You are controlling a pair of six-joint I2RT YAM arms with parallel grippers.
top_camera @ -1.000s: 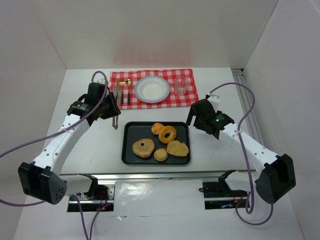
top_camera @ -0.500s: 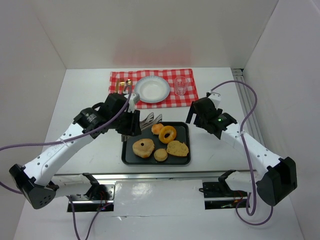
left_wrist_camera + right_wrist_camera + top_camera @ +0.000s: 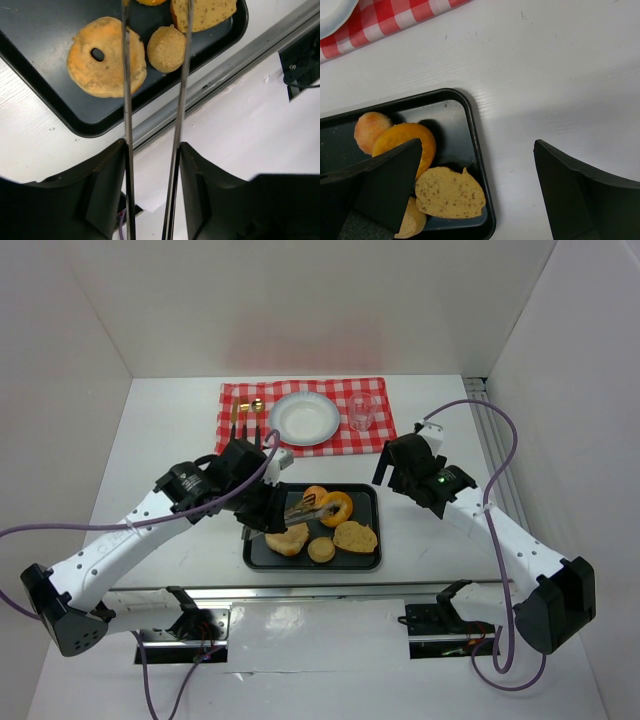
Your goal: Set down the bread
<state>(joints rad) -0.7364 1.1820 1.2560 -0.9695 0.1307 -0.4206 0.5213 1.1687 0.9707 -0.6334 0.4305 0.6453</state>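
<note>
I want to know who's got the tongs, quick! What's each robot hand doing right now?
Left gripper: shut on the tongs.
Right gripper: open, holding nothing.

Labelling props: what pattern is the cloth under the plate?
The cloth is red-and-white checked; top external view.

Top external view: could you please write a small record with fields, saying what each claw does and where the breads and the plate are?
left claw: shut on the tongs
tongs tips: over the tray, by the ring-shaped bread
right claw: open, empty, by the tray's right edge
tray: black, five breads in it
plate: white, empty, on the checked cloth
beside plate: cutlery on its left, glass on its right
</note>
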